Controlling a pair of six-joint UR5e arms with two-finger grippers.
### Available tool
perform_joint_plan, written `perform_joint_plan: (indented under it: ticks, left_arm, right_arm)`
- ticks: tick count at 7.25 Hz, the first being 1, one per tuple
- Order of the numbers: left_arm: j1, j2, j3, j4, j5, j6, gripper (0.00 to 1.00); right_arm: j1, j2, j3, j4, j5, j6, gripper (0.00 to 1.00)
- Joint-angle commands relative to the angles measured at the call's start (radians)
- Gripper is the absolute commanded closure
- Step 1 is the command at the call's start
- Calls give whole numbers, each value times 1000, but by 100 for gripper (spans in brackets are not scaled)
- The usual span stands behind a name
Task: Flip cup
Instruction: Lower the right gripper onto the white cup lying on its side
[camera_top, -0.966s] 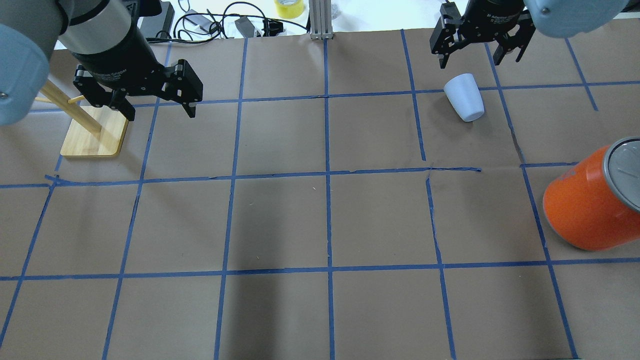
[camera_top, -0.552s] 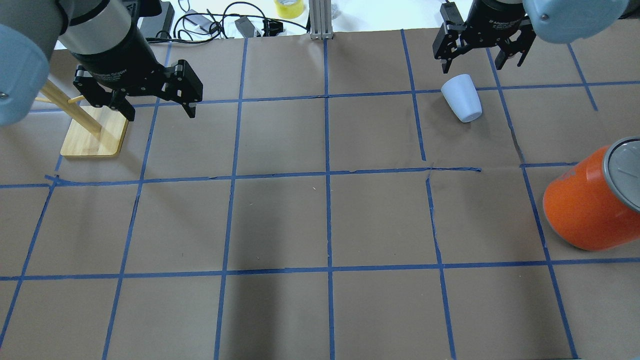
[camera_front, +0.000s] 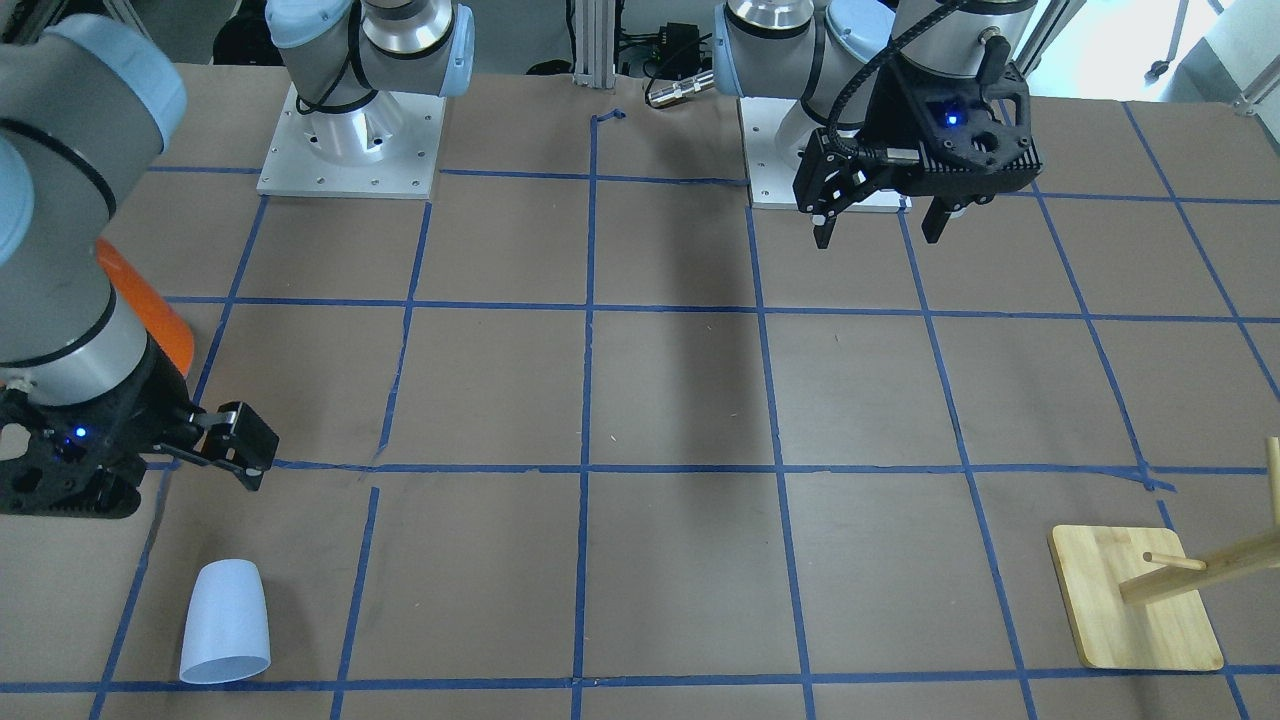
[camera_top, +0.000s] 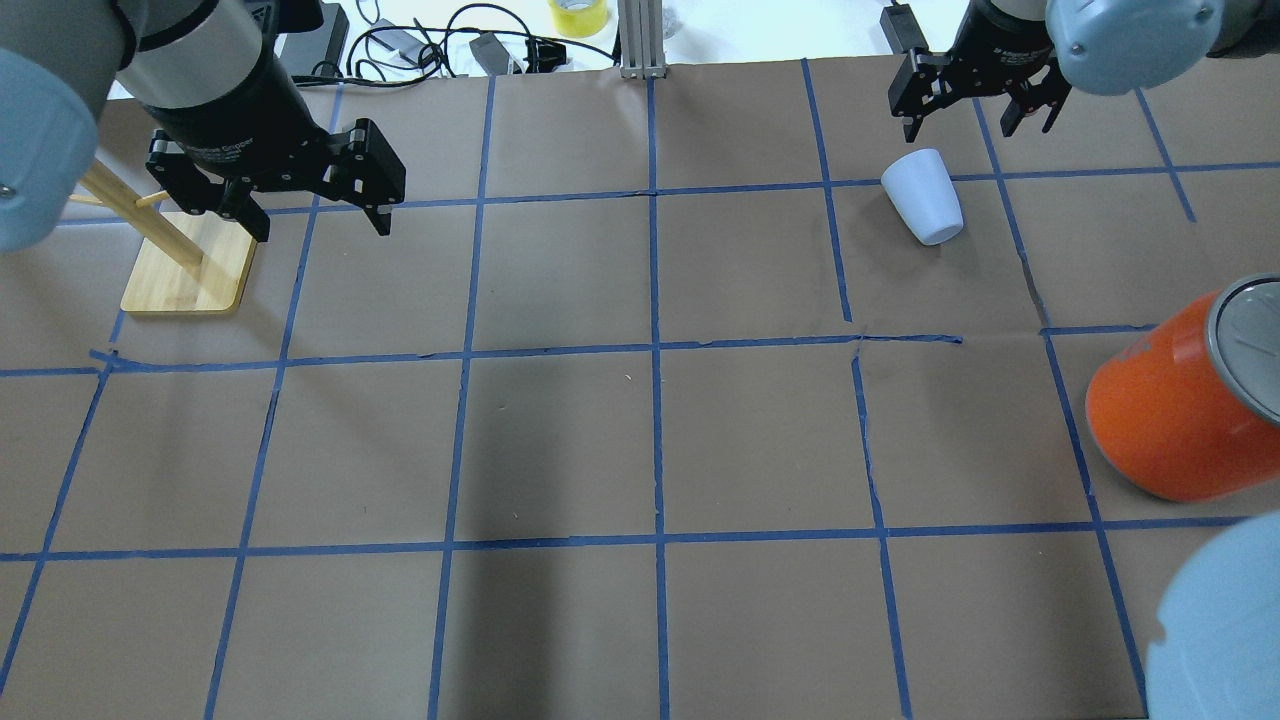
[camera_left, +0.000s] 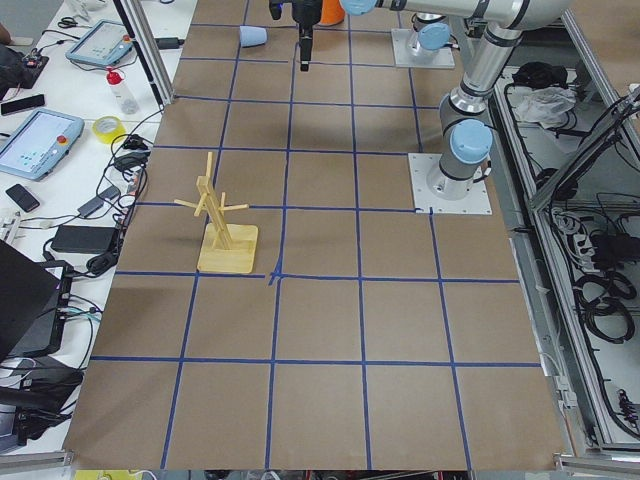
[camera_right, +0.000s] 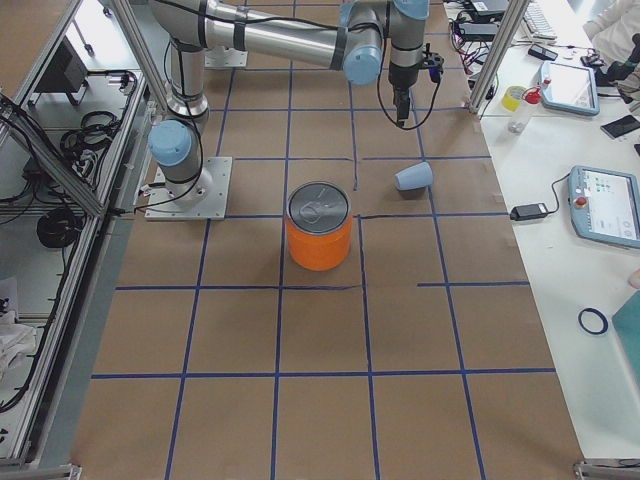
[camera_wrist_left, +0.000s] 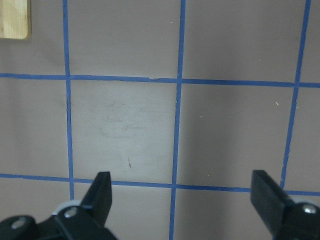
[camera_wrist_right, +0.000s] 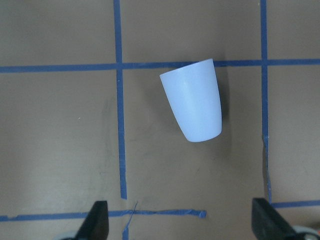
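Cup: the small pale lavender-blue plastic tumbler (camera_top: 923, 197) lies on its side on the brown-paper worktop (camera_top: 560, 440). It is near the edge opposite the robot, toward the right end, with its mouth turned to that edge.
Right hand: the black two-finger hand (camera_top: 979, 130) is spread wide and empty. It is raised close by the cup and clear of it.
Left hand: this hand (camera_top: 322, 228) is also wide and empty, raised near the far left corner.
Stand: the wooden peg rack on a bamboo base (camera_top: 190, 265) sits well below and away from the left hand.
Can: the large orange can with a silver top (camera_top: 1170, 420) stands upright by the right edge.
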Motion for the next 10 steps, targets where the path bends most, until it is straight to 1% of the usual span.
perform_joint_plan:
  ticks: [1, 2, 3, 4, 5, 7, 8, 10]
  left_arm:
    - [0, 0, 0, -1, 0, 0, 0]
    - [0, 0, 0, 1, 0, 0, 0]
    - [0, 0, 0, -1, 0, 0, 0]
    - [0, 0, 0, -1, 0, 0, 0]
    - [0, 0, 0, 1, 1, 0, 0]
    - [0, 2, 0, -1, 1, 0, 0]
    - [0, 0, 0, -1, 0, 2, 0]
    - [0, 0, 0, 1, -2, 2, 0]
  right_arm:
    - [-11, 114, 0, -131, 2, -38, 0]
    - [-25, 178, 11, -218, -4, -102, 0]
    - [-28, 220, 10, -296, -5, -111, 0]
    - [-31, 249, 13, -321, -5, -139, 0]
    - [-35, 255, 13, -343, -8, -177, 0]
    - [-40, 286, 14, -381, -1, -199, 0]
    - [-40, 306, 14, -390, -10, -205, 0]
    - [-40, 311, 16, -393, -7, -219, 0]
